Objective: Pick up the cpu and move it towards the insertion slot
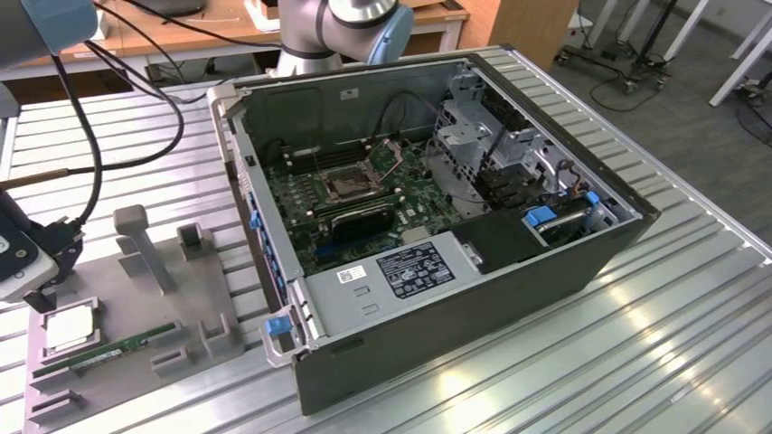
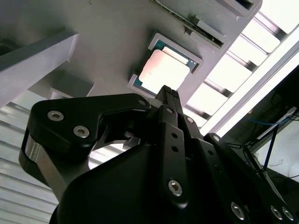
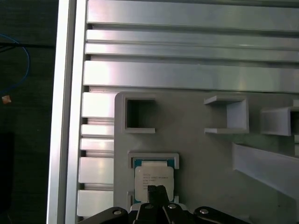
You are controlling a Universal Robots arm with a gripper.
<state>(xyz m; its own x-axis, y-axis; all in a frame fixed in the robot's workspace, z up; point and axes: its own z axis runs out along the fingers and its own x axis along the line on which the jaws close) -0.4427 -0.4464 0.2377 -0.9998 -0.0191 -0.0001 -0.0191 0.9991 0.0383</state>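
The small flat square cpu with a silvery metal face and pale rim [image 3: 154, 173] lies flat in a recess of the grey plastic tray [image 1: 211, 289]. The tray sits close to the edge of the ribbed aluminium desk [image 1: 603, 362] on the exterior view's left. The chip has not been lifted; in both wrist views it is seated inside the low walls of its recess.

The black gripper [image 3: 156, 190] hangs directly over the chip, with its tips above the part of the silvery face nearest the gripper body. The fingers [image 2: 169, 100] look drawn together with no visible gap and nothing between them. The tips do not touch the face but stop above it.

A long thin green memory stick [image 1: 115, 346] lies in the same tray, just beside the chip.

The insertion slot, a square socket with a shiny metal frame and dark centre [image 1: 350, 185], is on the green board inside the open black computer case [image 1: 507, 280]. The case stands near the middle of the desk, right beside the tray.

I judge the task to be at its start. The arm is placed above the chip, while the grasp, the lift and the carry across to the socket are not yet done.
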